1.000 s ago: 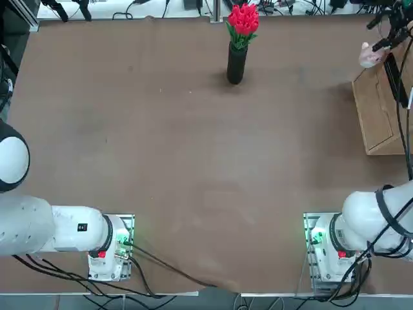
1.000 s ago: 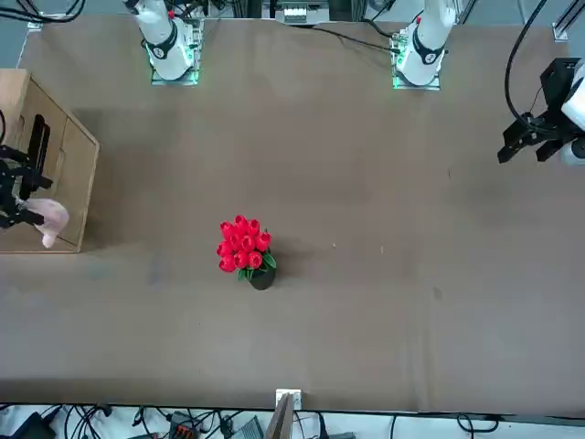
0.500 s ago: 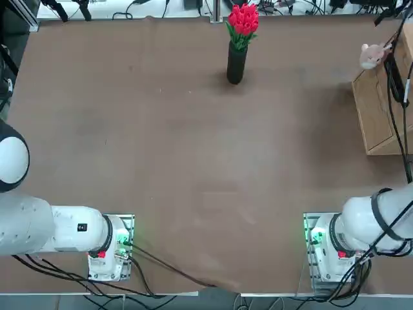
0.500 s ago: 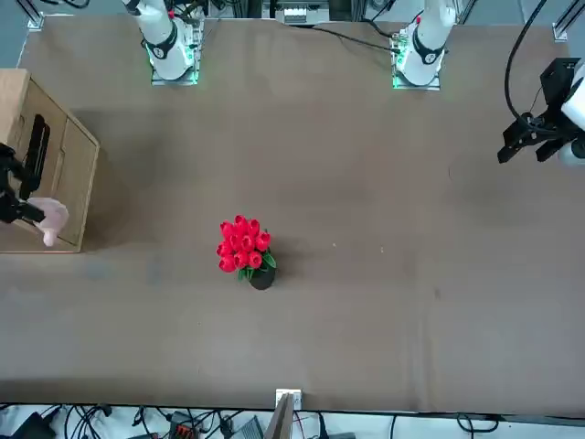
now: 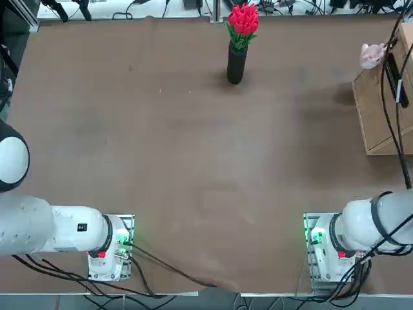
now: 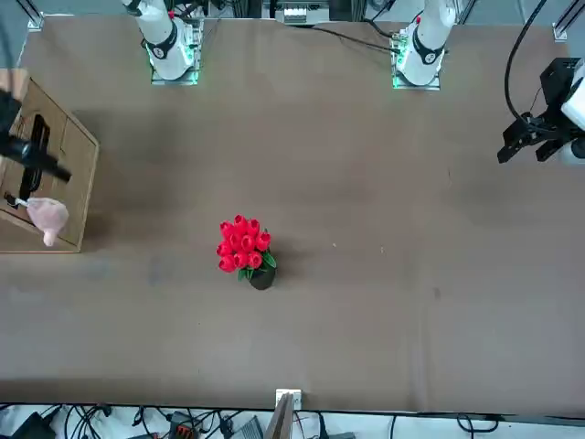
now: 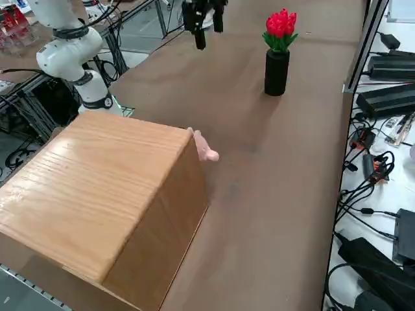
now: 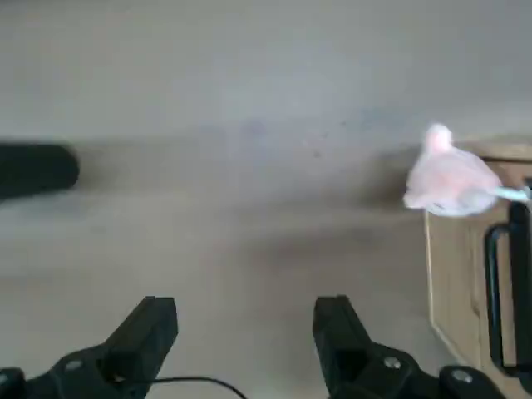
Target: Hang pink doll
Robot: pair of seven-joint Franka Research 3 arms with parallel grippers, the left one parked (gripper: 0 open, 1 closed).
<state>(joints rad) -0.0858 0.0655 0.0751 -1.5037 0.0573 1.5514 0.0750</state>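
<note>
The hanging looks all but finished: the pink doll (image 6: 47, 218) dangles beside the front of the wooden cabinet (image 7: 162, 240), its pale loop (image 8: 509, 194) reaching to a small dark hook (image 6: 11, 199) near the black handle (image 6: 35, 154). The pincer (image 8: 245, 306) of the right arm stands wide, with nothing between its fingers, and is apart from the doll, so the release appears done. Whether the loop is seated fully on the hook cannot be told for certain; if it sits only on the tip, the soft toy could slip off. What seems left is to draw the arm clear without catching the doll or the handle, and to see that the doll hangs freely. Of the containers, the cabinet stands at the robot's right side of the desk (image 5: 193, 161), its handled front seemingly closed, and what it holds inside cannot be seen. The black vase (image 5: 236, 64) stands upright, well apart from the cabinet, and holds the red tulips (image 5: 242, 19) with their green stems; the task does not call for touching it.
</note>
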